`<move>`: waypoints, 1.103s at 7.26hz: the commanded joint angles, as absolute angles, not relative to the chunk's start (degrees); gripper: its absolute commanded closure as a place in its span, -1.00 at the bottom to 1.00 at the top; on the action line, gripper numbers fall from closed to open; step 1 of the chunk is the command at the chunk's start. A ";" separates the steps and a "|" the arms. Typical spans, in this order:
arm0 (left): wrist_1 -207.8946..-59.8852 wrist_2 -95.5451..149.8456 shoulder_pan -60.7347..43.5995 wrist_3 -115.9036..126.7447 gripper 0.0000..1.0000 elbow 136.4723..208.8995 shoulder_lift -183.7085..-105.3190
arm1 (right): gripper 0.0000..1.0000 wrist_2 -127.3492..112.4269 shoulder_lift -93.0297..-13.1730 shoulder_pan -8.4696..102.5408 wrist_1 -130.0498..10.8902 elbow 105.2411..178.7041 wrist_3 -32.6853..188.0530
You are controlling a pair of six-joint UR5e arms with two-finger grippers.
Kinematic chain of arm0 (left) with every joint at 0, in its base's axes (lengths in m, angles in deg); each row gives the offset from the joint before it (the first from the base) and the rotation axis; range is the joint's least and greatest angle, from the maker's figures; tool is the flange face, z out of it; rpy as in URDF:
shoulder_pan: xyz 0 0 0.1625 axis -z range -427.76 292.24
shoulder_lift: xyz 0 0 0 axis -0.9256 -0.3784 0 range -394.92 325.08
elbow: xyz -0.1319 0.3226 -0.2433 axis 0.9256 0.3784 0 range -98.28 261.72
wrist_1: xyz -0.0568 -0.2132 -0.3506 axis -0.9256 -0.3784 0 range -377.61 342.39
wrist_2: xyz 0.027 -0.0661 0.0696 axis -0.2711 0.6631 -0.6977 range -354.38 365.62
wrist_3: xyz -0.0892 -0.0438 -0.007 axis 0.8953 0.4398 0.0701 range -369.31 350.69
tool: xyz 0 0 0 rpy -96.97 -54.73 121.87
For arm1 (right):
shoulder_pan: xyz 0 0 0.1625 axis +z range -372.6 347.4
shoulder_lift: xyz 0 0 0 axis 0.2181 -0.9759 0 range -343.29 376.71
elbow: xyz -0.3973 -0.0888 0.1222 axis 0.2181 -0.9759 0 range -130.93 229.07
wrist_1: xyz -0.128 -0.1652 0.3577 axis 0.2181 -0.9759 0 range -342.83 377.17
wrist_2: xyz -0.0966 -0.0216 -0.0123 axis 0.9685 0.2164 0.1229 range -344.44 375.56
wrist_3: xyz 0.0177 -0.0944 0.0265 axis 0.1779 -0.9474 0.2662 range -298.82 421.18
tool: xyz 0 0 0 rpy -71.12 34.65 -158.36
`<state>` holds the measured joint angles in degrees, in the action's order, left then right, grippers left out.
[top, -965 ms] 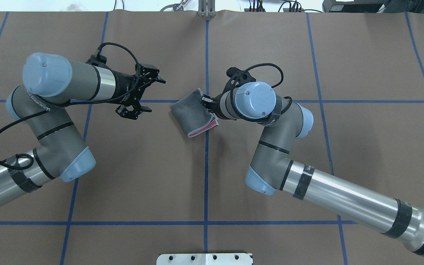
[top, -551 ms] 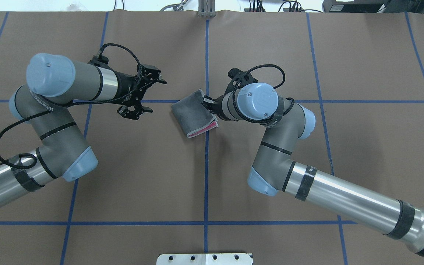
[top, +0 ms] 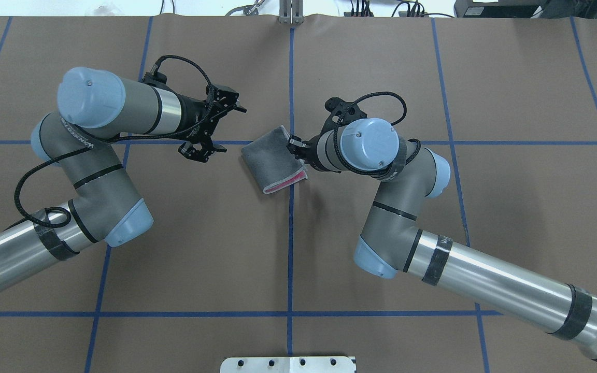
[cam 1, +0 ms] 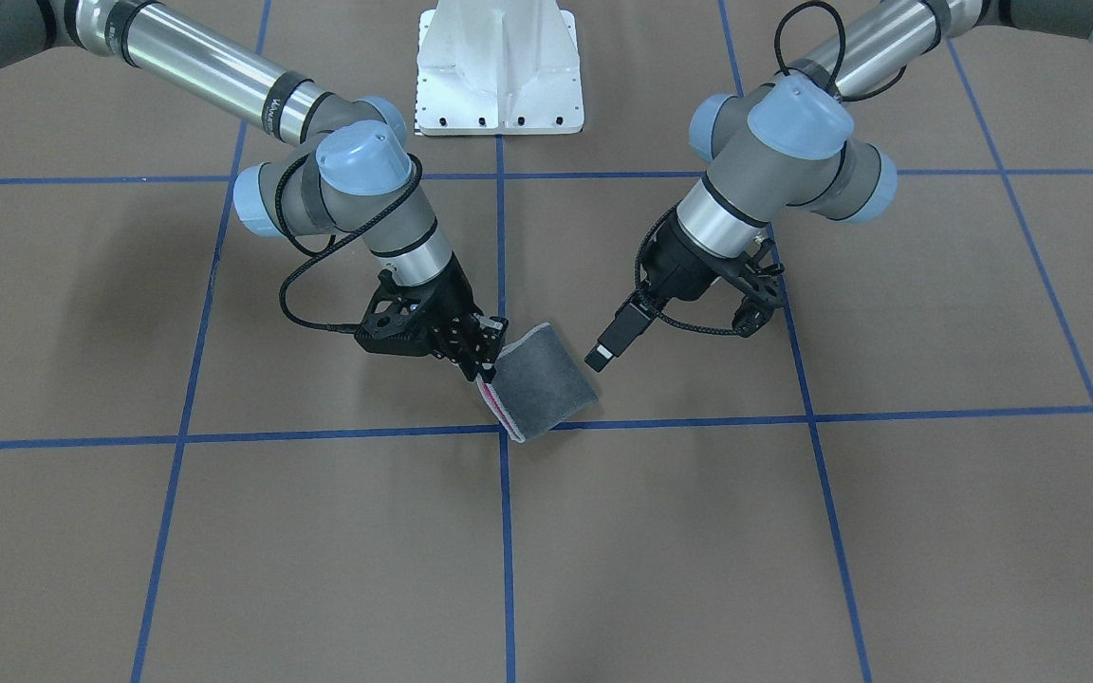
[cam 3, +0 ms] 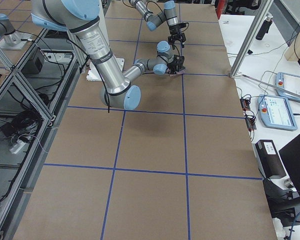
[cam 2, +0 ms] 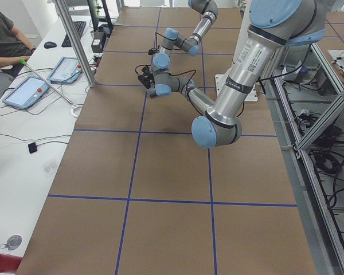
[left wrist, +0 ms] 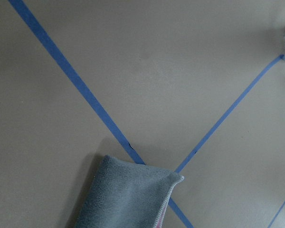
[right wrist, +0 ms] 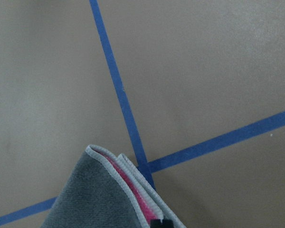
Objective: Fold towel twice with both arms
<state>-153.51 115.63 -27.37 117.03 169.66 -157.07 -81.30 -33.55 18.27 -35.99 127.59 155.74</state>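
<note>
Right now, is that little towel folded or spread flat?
Folded. The towel shows grey outside, with pink and doubled stitched edges peeking from its open side.

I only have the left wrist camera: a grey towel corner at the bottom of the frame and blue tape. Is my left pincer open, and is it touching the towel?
Observer: The left pincer is wide open and empty, clear of the towel, with bare table between them.
Operator: What is the right arm doing?
Observer: The right pincer is partly open at the towel's edge, on the side facing away from your left pincer.
Operator: How does the fold look?
Observer: Grey face out. The right wrist camera shows two stitched edges stacked with pink between them. I cannot count the folds.
</note>
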 commanded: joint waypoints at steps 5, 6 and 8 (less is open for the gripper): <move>-168.46 103.42 -31.96 116.37 -1.00 155.40 -163.59 | -1.00 -96.06 -45.87 27.65 -36.01 140.30 155.23; -170.87 101.26 -33.38 116.29 -1.00 153.54 -163.77 | -1.00 -96.06 -45.87 27.83 -36.09 140.21 155.31; -171.85 100.11 -35.15 116.28 -1.00 152.47 -163.68 | -1.00 -95.97 -45.96 28.18 -36.09 140.12 155.31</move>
